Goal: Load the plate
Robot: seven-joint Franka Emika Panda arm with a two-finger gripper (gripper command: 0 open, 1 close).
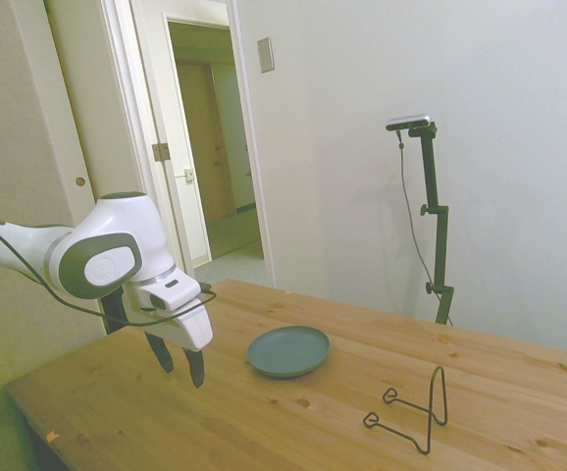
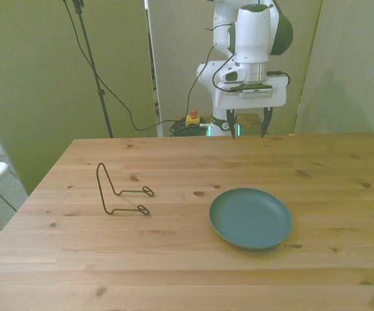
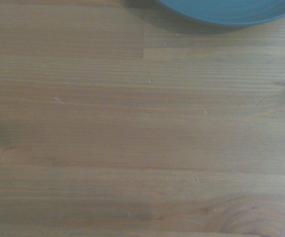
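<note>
From the side view, you see the gripper (image 1: pixel 181 365) hanging above the bare wooden table (image 1: pixel 117 412), its fingers spread wide and holding nothing. The plate (image 1: pixel 288 350) lies flat on the table near the gripper, apart from it. The black wire stand (image 1: pixel 413 407) sits further along, well apart from the plate. Its upright loop looks made to take a plate on edge, so you can judge it to be the place where the plate goes.

In the front view, the gripper (image 2: pixel 246 130) points straight down over the table's far edge, jaws open, with the plate (image 2: pixel 250 218) nearer the camera and almost in line below it. The wire stand (image 2: pixel 118 192) is off toward the front view's left.

The wrist view gives you mostly wood grain; only an edge of the plate (image 3: pixel 226 11) shows, so the gripper is not yet over it.
</note>
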